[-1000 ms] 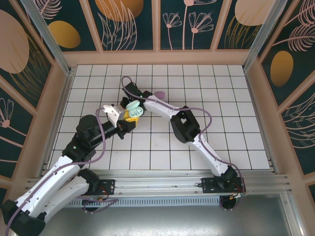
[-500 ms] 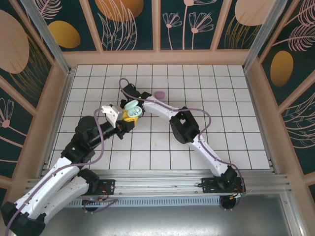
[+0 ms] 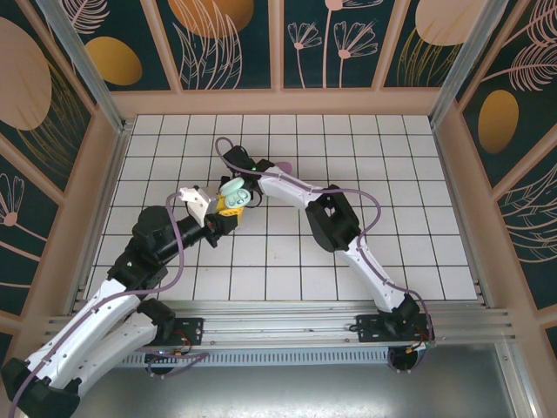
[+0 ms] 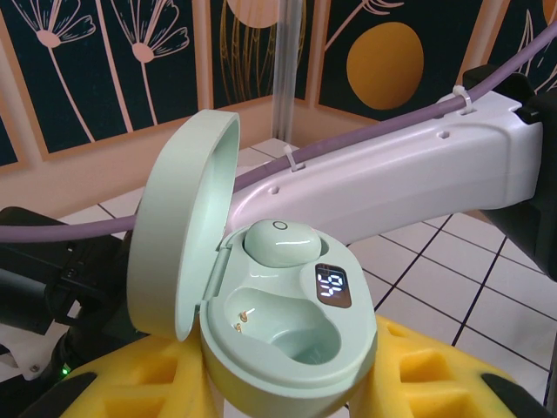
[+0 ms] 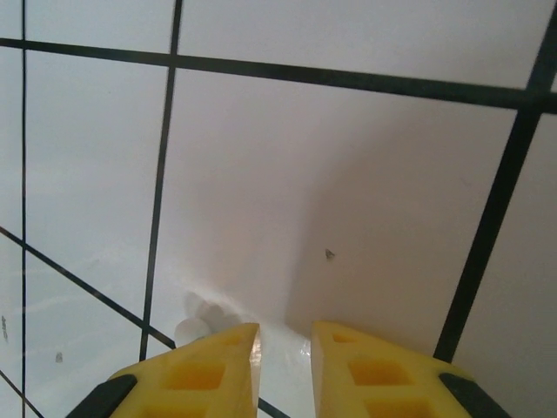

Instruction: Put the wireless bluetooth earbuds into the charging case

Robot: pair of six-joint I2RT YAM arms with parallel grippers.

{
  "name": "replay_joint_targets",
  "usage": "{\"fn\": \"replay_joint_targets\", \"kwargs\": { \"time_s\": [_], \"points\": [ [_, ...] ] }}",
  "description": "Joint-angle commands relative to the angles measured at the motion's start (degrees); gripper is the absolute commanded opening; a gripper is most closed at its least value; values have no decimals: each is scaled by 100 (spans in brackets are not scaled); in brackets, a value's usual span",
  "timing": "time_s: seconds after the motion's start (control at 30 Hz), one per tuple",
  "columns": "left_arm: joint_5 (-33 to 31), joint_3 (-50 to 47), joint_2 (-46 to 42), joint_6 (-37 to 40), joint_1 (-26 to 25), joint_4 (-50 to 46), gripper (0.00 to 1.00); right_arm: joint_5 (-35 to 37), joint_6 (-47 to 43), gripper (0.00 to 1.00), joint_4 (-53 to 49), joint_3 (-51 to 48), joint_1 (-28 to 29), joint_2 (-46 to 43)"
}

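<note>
A white tiled floor with black grid lines (image 3: 409, 252) is stretching between low peach-framed walls with dark floral panels (image 3: 235, 43), leaving open tiles beyond and to the right of both pairs of fingers. The left gripper (image 4: 287, 387) is clamping its yellow fingers (image 4: 435, 374) on the base of a mint green round plastic charging case (image 4: 287, 331), whose lid (image 4: 178, 235) is standing open to their left. One pale mint green earbud (image 4: 280, 240) is sitting in the socket farther from the fingers, while the nearer socket is showing gold contacts. A small dark display (image 4: 332, 286) is glowing with two sideways digits, too skewed to read surely. The right arm's white link (image 4: 392, 178) is crossing behind the case, hiding the floor there. The right gripper (image 5: 283, 335) is hanging over bare tile, its yellow fingertips (image 5: 218, 348) standing slightly apart. A faint pale blob (image 5: 191, 329) just left of them is too blurred to identify. Beside that arm, a small pink rounded object (image 3: 283, 165) is lying half hidden.
</note>
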Motion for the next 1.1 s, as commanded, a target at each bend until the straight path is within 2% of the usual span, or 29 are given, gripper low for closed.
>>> {"fn": "replay_joint_targets", "kwargs": {
  "time_s": [0.0,0.3,0.57,1.07],
  "points": [
    [-86,22,-52,105,-9,29,20,-87,-518,24,-118,91,4,-316],
    [-97,20,-49,96,-14,43,20,-360,-1476,31,-626,861,30,43],
    [-27,95,44,70,-12,84,20,-541,-2147,34,-386,935,136,190],
    [-44,151,141,73,-14,90,20,-131,-3307,38,-489,1066,334,467]
  ]
}}
